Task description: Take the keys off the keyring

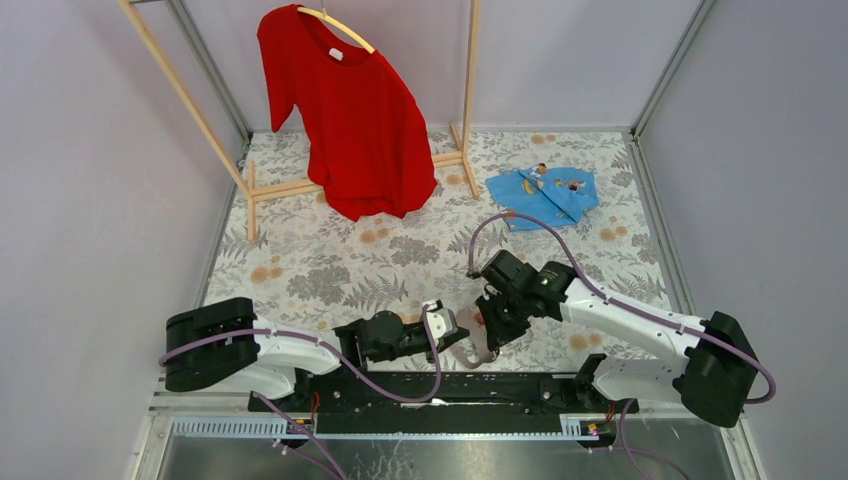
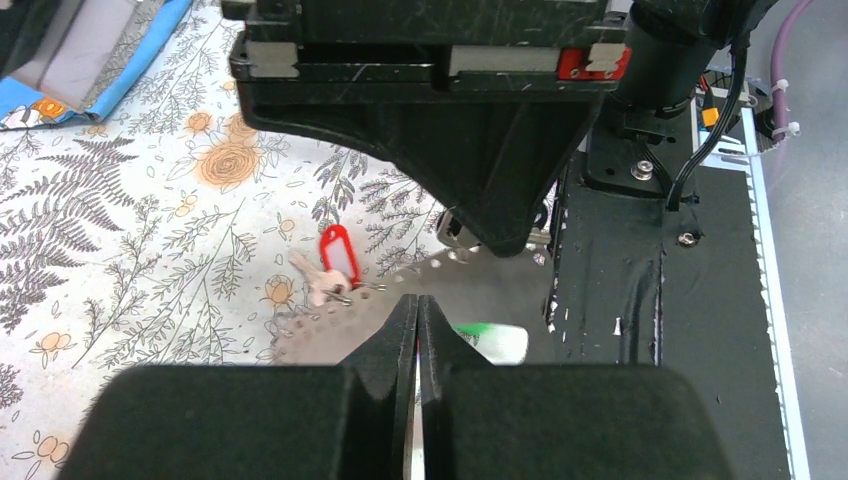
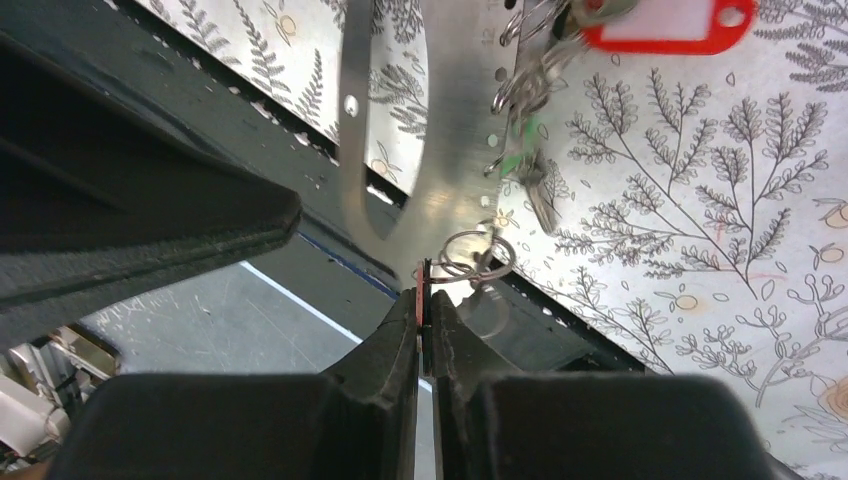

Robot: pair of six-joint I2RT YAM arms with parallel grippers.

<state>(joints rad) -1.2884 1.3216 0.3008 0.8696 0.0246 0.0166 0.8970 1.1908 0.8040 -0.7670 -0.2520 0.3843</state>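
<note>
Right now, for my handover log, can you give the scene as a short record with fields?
left hand: shut on nothing, clear of the keyring, a flat perforated band
right hand: shut, tips against a small wire ring; whether it grips the ring is unclear
red key tag: at the band's edge, joined by rings
green key tag: partly hidden behind the left hand
far end: red shirt, blue cloth

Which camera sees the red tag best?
The left wrist view: the red tag shows whole and sharp. The right wrist view cuts it off at the top edge, blurred. In the top view it is too small to tell.
</note>
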